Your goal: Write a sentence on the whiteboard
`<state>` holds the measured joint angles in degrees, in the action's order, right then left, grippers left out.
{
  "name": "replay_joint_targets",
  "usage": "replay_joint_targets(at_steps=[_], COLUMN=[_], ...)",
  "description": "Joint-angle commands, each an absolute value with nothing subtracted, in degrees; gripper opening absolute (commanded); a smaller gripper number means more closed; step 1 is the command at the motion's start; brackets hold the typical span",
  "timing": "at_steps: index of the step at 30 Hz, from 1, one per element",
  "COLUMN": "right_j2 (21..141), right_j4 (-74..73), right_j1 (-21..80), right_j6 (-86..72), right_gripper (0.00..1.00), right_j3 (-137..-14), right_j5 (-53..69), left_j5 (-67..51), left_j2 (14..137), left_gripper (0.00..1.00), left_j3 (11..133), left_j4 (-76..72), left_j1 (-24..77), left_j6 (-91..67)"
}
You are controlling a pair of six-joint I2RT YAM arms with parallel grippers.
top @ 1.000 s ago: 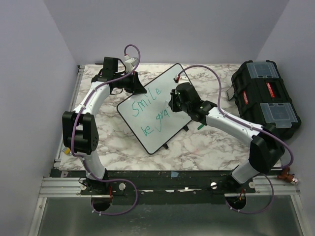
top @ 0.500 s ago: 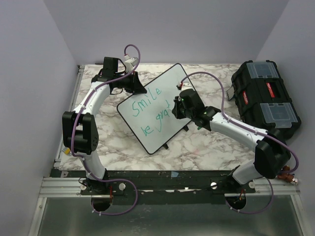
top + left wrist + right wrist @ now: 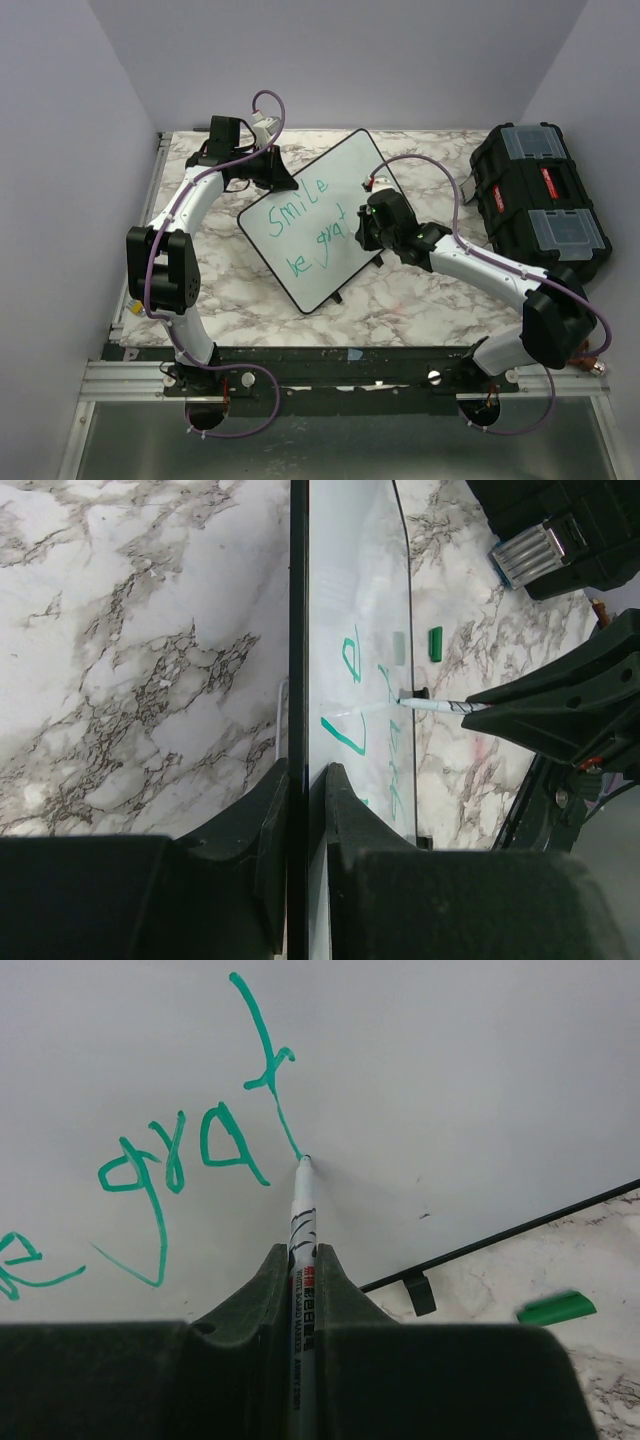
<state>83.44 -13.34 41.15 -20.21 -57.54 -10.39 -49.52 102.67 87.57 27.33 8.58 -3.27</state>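
The whiteboard point(image 3: 345, 170) lies slanted across the marble table, its black frame edge pinched in my left gripper point(image 3: 283, 183), which is shut on it point(image 3: 308, 770). Green writing, the sentence point(image 3: 297, 208), reads "Smile" with "be grat" under it. My right gripper point(image 3: 362, 232) is shut on a white marker point(image 3: 301, 1210). In the right wrist view the marker tip touches the board point(image 3: 450, 1080) at the foot of the "t" stroke. The left wrist view shows the marker point(image 3: 430, 705) reaching in over the board point(image 3: 350, 580).
A black toolbox point(image 3: 540, 200) with clear lid compartments stands at the right side of the table. The marker's green cap point(image 3: 407, 258) lies on the marble just past the board's lower right edge, near a small black foot point(image 3: 420, 1293). Grey walls enclose the table.
My right gripper moved down and right along the board with the marker, and a "t" now follows "gra". The left gripper and the board stayed still.
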Motion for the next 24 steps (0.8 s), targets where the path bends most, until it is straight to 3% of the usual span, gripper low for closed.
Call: replay_joint_targets(at_steps=[1,24], right_j2=[83.9,85.6], right_j4=[-14.9,-14.4], right_j1=[41.1,41.0], right_j6=[-19.7,-18.0], right_gripper=[0.01,0.01], right_j3=[-59.5,-64.8], right_j5=[-14.2,-16.7], left_j5=[-46.6,-46.9], left_j2=[101.2,101.2], left_gripper=[0.0,0.0], left_j3=[87.1,87.1], left_j4=[26.3,26.2], left_j1=[8.7,8.4], left_j6=[1.9,1.9])
